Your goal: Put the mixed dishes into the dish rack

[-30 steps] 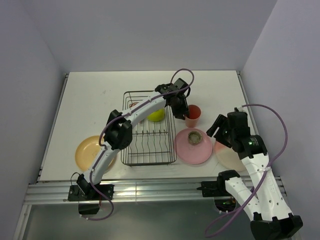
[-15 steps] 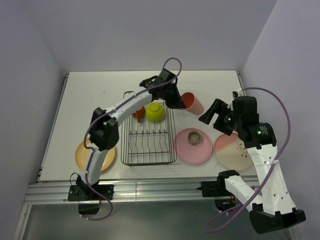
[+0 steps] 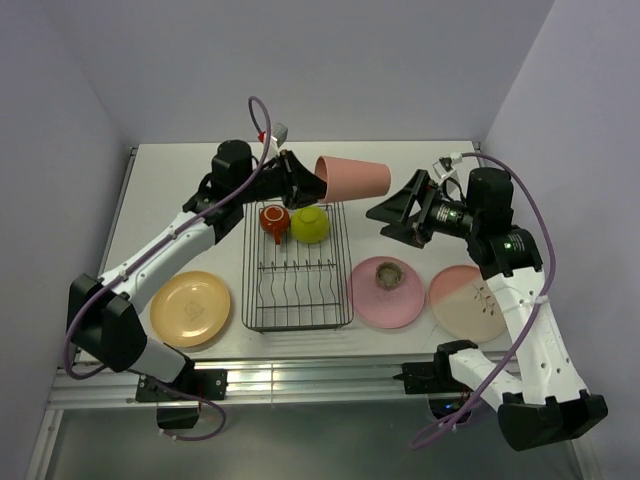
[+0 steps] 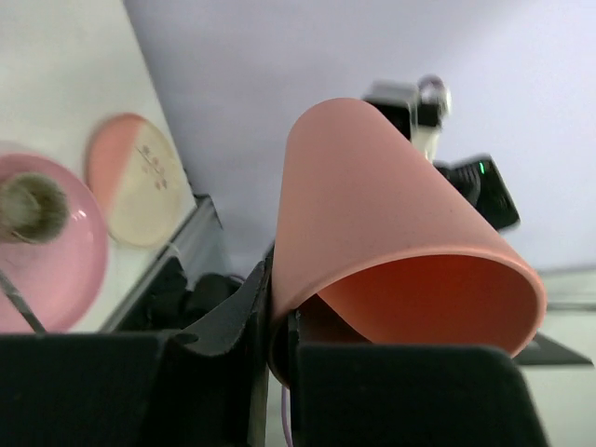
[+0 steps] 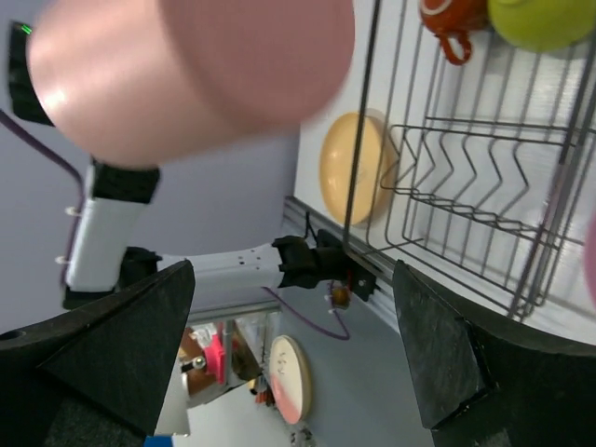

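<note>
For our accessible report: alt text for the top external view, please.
The left gripper holds a salmon-pink tumbler sideways, aloft near the dish rack, facing the open right gripper. A red-orange cup and lime-green bowl sit in the rack.

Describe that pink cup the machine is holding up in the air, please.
The salmon-pink tumbler is a plain, smooth, tapered cup that looks like matte plastic, with no handle. It lies on its side in the air near the far end of the dish rack. The left hand pinches its rim, one finger inside the mouth; its closed base points toward the right arm. Nothing else touches it.
</note>
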